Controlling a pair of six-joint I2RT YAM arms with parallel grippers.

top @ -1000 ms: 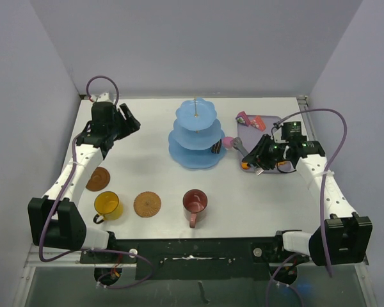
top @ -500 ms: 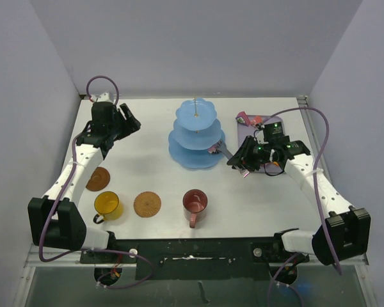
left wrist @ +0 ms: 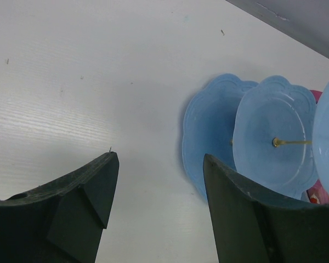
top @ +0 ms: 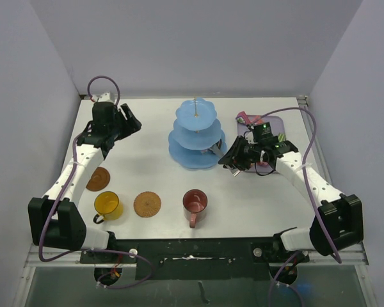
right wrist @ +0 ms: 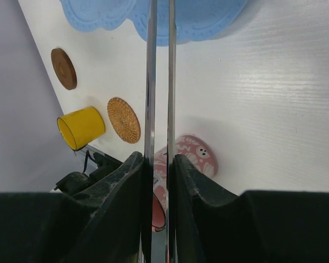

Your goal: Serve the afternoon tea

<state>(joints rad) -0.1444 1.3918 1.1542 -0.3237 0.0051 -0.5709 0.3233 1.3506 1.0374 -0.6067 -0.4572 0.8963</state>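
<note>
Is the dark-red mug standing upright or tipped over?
Upright. From above, the dark-red mug shows its round open mouth facing up, and it stands on the table.

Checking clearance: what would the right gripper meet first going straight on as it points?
Likely the bottom tier of the light-blue stand; tongs in the right gripper aim at its rim, depth unclear.

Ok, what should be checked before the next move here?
1. Right end effector gripping the tongs: ok, shut on them.
2. Tongs at the stand, bottom tier: ok.
3. Anything held between the tong tips: cannot tell, tips hidden.
4. Left end effector open, away from the stand: ok.
5. Yellow mug and dark-red mug on coasters: not ok, both on bare table.
</note>
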